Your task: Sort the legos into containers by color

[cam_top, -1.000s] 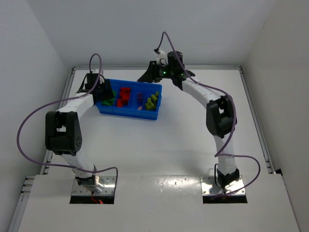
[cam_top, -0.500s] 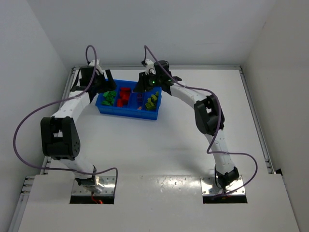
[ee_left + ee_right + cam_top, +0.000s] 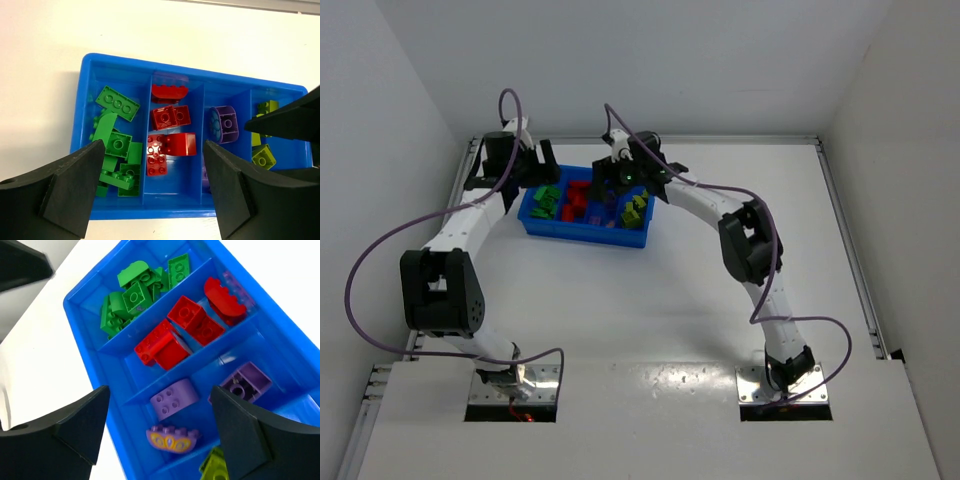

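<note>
The blue tray lies at the table's far left, and its four compartments hold the legos by colour. Green bricks fill the left compartment, red bricks the one beside it, then purple bricks and yellow-green bricks. My left gripper hovers open above the tray's left end, holding nothing. My right gripper hangs open over the purple bricks, also holding nothing. From above, the left gripper is over the tray's left end and the right gripper over its middle.
The two grippers are close together over the tray: a right finger shows in the left wrist view. Metal rails border the white table at the back and sides. Purple cables loop off both arms.
The right arm swung left from the tray's far right corner to above its middle, and its jaws opened. The left gripper drew back toward the tray's far left end and opened.
</note>
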{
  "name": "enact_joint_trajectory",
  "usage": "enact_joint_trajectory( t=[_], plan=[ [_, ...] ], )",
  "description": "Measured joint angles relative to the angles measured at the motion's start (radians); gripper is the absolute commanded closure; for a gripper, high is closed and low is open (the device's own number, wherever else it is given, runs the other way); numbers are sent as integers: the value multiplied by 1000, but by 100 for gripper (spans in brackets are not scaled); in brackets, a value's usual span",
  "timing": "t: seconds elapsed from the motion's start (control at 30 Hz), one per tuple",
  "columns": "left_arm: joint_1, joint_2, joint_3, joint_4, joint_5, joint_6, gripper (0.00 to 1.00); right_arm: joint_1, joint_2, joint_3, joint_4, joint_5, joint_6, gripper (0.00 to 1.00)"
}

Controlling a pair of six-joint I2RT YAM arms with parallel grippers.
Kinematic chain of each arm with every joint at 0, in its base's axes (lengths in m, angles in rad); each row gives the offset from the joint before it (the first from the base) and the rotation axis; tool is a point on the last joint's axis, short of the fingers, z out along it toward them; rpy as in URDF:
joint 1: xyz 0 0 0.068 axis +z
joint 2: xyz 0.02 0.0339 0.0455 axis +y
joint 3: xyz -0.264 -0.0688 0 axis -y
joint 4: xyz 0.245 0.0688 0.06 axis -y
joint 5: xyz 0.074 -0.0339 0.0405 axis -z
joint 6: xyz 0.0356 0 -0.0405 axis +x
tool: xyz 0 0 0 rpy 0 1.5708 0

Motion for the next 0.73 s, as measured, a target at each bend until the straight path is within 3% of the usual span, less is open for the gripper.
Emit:
enact_joint_trajectory(
  t=[0.03, 0.1, 0.3, 0.53, 0.73],
  plan=[
    [-5, 0, 0, 0, -4, 3, 15, 1, -16, -14, -3, 12, -2, 16],
    [-23, -1, 0, 0, -13, 16, 2, -1, -62, -51, -14, 43, -3, 14],
    [-117, -33, 0, -4, -79, 48, 0, -74, -379, -258, -29, 232, -50, 11],
    [-291, -99, -27, -24, -126, 75, 0, -368, -824, -621, -3, 389, -129, 10],
    [-407, -107, -82, -44, -159, 67, 0, -539, -960, -937, -50, 406, -171, 10]
  ],
)
